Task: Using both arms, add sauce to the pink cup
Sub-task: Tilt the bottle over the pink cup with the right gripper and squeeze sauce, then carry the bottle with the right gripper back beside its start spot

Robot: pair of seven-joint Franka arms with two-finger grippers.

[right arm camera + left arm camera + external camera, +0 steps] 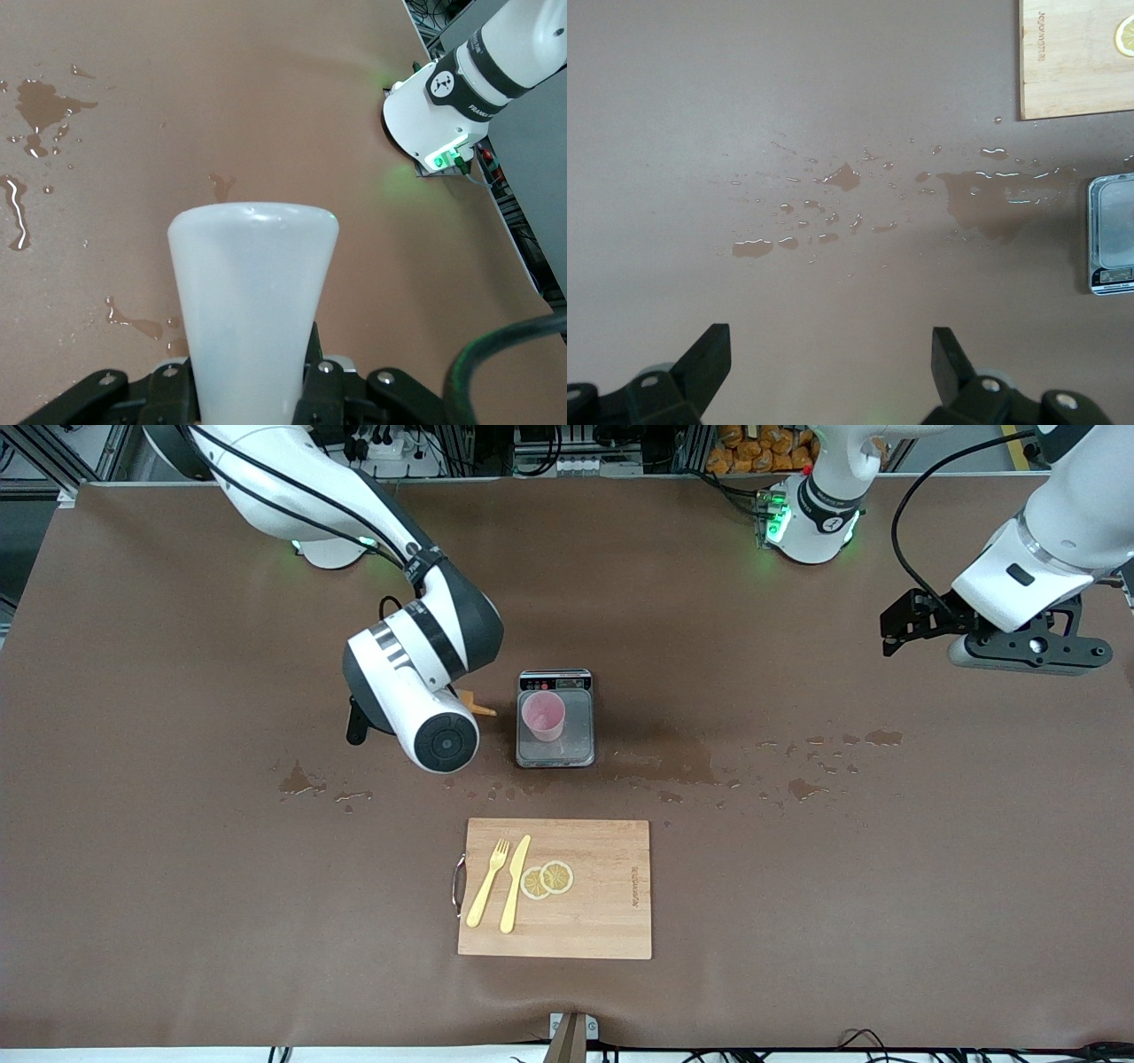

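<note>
Beside the scale (555,722), my right gripper (252,390) clamps the sauce (252,292), nozzle aimed toward the pink cup (542,716) on it. I'd tip gently over the rim. Left gripper (831,363) waits, fingers apart.

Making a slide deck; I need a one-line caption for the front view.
Right gripper holds the sauce beside the pink cup on the scale; left gripper waits open.
</note>
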